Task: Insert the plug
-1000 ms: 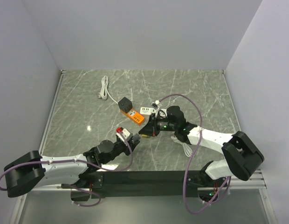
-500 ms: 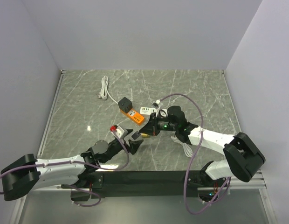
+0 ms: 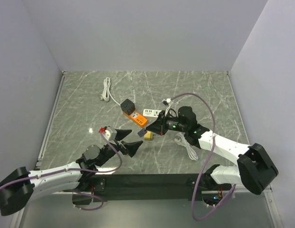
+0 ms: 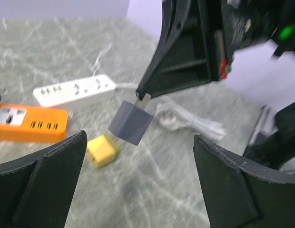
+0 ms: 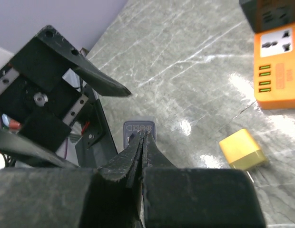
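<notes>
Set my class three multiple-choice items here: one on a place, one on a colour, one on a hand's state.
1. The yellow adapter lies: A on a shelf; B on the table near the orange power strip; C in a bowl.
2. The block in the right hand is: A grey; B red; C green.
3. The left hand is: A shut; B out of view; C open.
B: it rests on the marble. A: left wrist view shows grey. C: its fingers stand wide apart.

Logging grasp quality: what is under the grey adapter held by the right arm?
Bare table shows below the grey adapter; the yellow adapter lies beside it, not under. The patch directly beneath is hidden by the adapter itself, pinched in the jaws of the right gripper.
</notes>
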